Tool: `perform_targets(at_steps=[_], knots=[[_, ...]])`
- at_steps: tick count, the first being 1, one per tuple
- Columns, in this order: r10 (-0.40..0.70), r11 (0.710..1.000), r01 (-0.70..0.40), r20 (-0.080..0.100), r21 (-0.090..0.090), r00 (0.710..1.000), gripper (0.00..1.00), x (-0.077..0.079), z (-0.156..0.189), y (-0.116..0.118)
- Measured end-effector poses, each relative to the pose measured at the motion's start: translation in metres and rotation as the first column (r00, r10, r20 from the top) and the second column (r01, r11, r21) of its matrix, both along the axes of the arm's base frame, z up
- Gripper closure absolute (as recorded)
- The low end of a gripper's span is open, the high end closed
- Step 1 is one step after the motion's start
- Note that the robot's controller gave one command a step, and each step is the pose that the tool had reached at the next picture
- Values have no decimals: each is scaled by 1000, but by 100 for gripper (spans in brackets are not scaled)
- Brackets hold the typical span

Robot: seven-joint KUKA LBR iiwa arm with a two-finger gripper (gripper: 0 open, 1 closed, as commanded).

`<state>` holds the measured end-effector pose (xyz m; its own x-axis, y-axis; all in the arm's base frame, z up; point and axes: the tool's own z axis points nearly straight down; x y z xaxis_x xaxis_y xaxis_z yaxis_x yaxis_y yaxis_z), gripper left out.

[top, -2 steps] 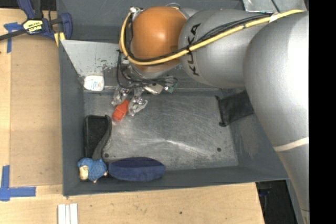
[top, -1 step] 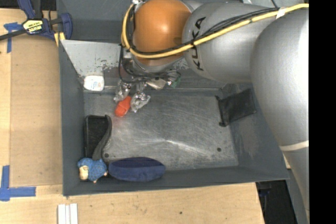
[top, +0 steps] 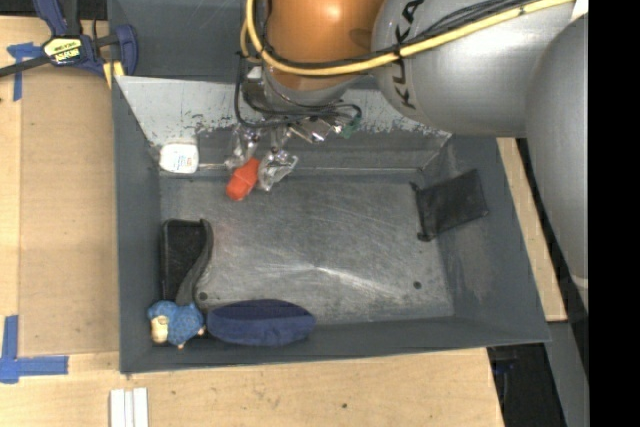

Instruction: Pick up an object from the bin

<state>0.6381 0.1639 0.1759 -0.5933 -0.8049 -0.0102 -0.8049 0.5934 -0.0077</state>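
chunk: small orange-red plastic chunk (top: 241, 183), far-left, long axis diagonal, lower end pointing near-left
arm: silver arm (top: 470, 45) points down over it
jaws: can't tell if apart or clamped

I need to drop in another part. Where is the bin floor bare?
The widest bare floor is the middle, between the black pouch at the view's left and the black pad at right, beyond the blue cushion. Crowded: the far left corner, with gripper, orange piece and white tag.

free: bin floor centre (top: 330, 235) | blocked: black pad right (top: 452, 203), blue pouch front-left (top: 258, 323)
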Motion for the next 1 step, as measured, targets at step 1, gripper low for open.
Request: perform_targets(at_steps=[1], knots=[[-5,1000,5,-4,0,1000,100,2,20,0]])
